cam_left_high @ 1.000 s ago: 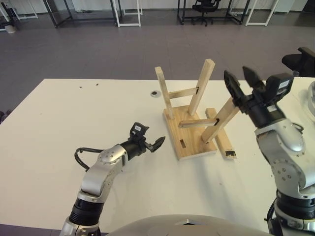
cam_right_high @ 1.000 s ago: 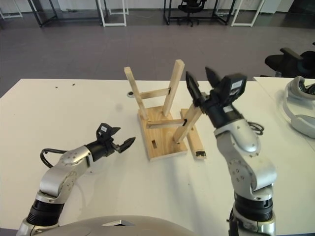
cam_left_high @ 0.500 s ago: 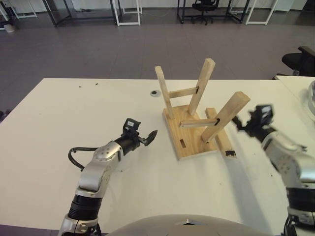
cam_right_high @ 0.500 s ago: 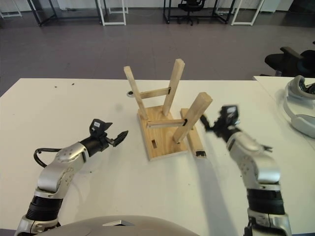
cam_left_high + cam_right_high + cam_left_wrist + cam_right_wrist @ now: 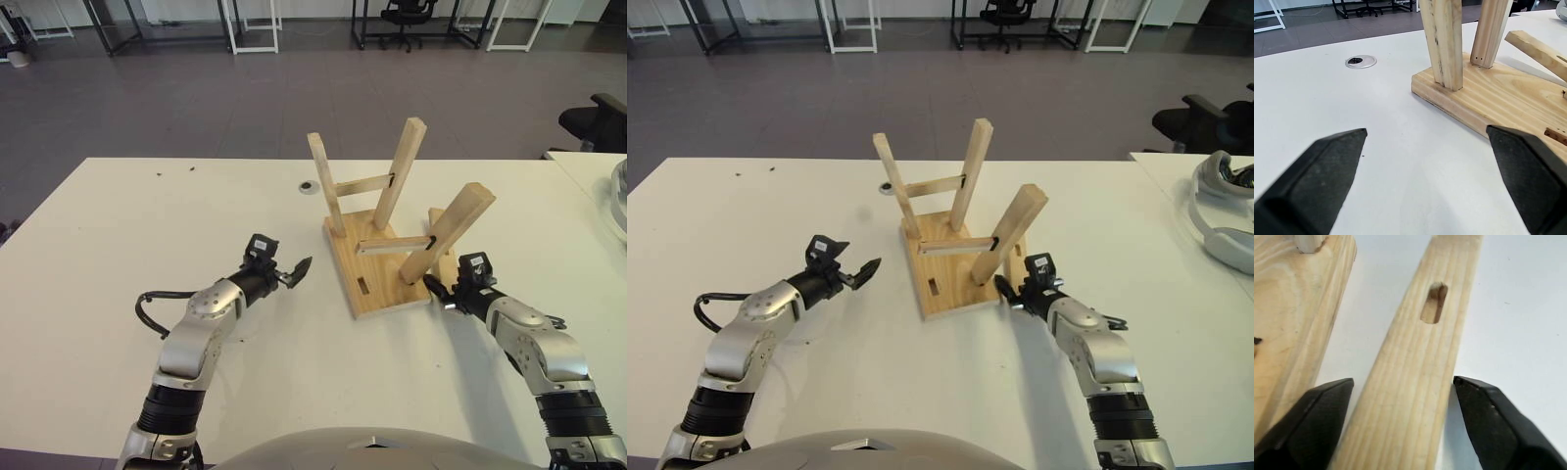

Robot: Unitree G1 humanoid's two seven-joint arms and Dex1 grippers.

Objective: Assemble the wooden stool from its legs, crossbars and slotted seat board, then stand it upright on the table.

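The slotted seat board lies flat on the white table. Two legs joined by a crossbar stand up from it. A third leg leans, with a second crossbar at its side. A loose leg with a slot lies beside the board's right edge. My right gripper is down on the table, open, one finger on each side of that leg. My left gripper hovers open left of the board, holding nothing.
A round metal grommet sits in the table behind the stool. A white headset lies on the neighbouring table at the far right. A black cable loops beside my left arm. Bare tabletop stretches to the left.
My right arm dropped from high above the stool to the table, and its gripper now straddles the loose leg. My left gripper drew back a little to the left.
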